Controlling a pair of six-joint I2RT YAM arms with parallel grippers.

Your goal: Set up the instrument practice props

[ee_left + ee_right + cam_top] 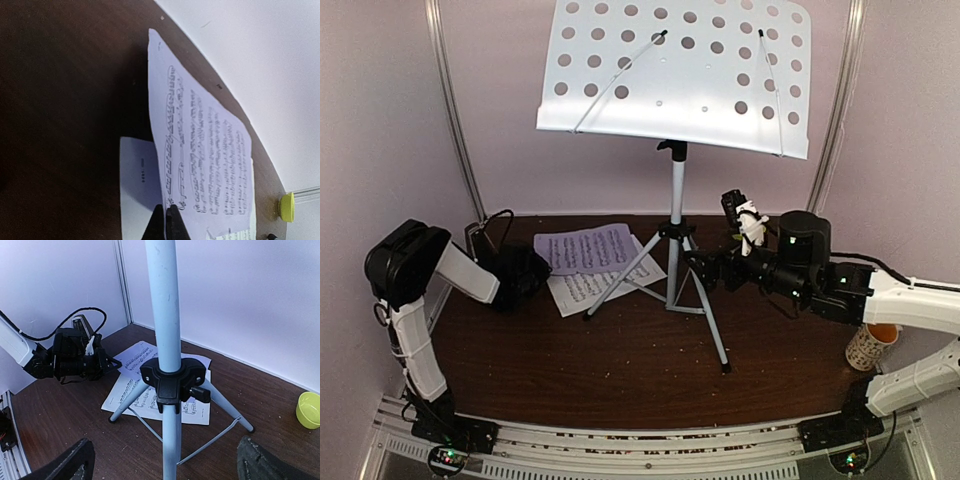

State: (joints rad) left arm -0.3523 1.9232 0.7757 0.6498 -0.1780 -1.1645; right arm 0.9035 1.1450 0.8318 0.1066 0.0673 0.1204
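Observation:
The white perforated music stand [675, 75] stands mid-table on its silver-black tripod [676, 235]. A lavender sheet [585, 247] lies on a white sheet [610, 288] by the tripod's left leg. My left gripper [528, 272] is shut on the lavender sheet's edge [200, 150], fingers [176, 222] pinching it above the white sheet [135, 185]. My right gripper [705, 268] is open, its fingers [70, 465] wide apart on either side of the pole [167, 315], not touching it. The dark slanted thing [82, 326] behind the left gripper is its own wrist camera, not the metronome.
A small green bowl [309, 409] sits near the back wall to the right of the tripod; it also shows edge-on in the left wrist view [286, 206]. A patterned yellow-lined cup [873, 345] stands at the right edge under the right arm. Walls close in on three sides.

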